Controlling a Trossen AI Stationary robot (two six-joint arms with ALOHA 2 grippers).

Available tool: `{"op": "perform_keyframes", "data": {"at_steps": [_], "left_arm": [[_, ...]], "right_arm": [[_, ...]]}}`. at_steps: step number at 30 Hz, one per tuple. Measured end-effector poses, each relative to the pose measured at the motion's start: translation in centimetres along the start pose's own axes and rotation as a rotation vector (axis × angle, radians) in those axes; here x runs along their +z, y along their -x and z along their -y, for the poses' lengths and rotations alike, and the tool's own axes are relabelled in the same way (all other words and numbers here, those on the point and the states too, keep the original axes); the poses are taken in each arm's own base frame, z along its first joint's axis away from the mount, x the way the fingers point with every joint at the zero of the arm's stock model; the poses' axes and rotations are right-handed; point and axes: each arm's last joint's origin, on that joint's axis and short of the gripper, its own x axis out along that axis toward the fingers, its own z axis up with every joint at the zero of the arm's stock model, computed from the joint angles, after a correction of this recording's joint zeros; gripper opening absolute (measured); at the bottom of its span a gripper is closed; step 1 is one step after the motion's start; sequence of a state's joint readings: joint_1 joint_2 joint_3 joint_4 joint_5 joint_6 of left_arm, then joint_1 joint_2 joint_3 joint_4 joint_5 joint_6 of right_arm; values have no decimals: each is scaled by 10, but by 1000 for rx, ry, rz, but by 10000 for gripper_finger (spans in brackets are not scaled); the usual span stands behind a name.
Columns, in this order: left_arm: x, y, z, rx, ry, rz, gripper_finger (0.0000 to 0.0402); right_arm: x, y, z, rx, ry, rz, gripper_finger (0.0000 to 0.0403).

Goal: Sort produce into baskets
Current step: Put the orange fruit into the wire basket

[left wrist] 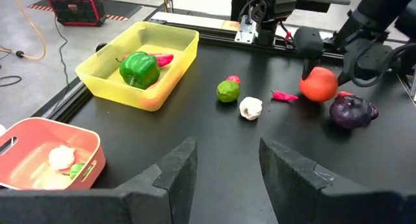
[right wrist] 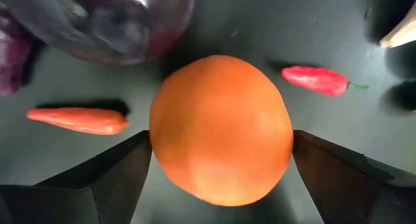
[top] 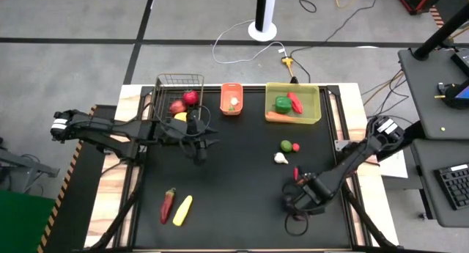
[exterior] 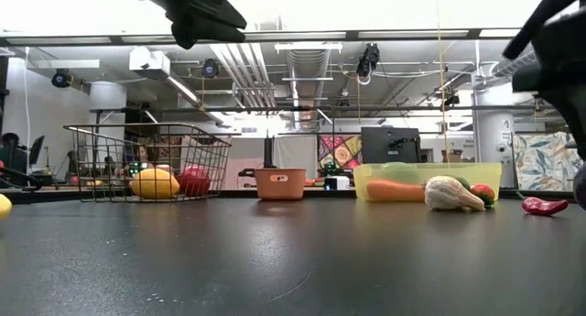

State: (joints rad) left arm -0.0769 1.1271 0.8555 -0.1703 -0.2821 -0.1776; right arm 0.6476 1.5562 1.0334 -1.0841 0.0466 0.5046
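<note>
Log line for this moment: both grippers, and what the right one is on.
right gripper: open, fingers either side of orange, not lifted | left gripper: open, empty, by wire basket | purple vegetable beside orange

Right claw [right wrist: 221, 162] low, fingers spread wide — left claw [left wrist: 224, 165] raised, partly open.

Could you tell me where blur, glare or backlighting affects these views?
Right wrist view: the orange fills the middle of the frame and the purple eggplant behind it is blurred with soft glare. Low view: bright ceiling lights leave the arms overhead as silhouettes. High view: evenly lit.
</note>
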Motion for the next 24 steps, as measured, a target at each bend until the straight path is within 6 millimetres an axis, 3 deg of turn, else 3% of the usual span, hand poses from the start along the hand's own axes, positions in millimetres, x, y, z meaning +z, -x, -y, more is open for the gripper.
{"op": "perform_keyframes", "data": {"at_steps": [6,14,19,24], "left_arm": [[0,0,0,0,0,-1,149],[-2,-4,1,0,-4,-10,149],[-7,-16,4,3,-17,-42,149],[-10,-29,11,-52,-35,-30,149]], "right_arm": [[-2,-7,3,6,-12,-16,347],[-4,1,4,29,-101,16,303],[-15,23,14,12,-226,118,307],[-27,55,28,-22,-353,385,308]]}}
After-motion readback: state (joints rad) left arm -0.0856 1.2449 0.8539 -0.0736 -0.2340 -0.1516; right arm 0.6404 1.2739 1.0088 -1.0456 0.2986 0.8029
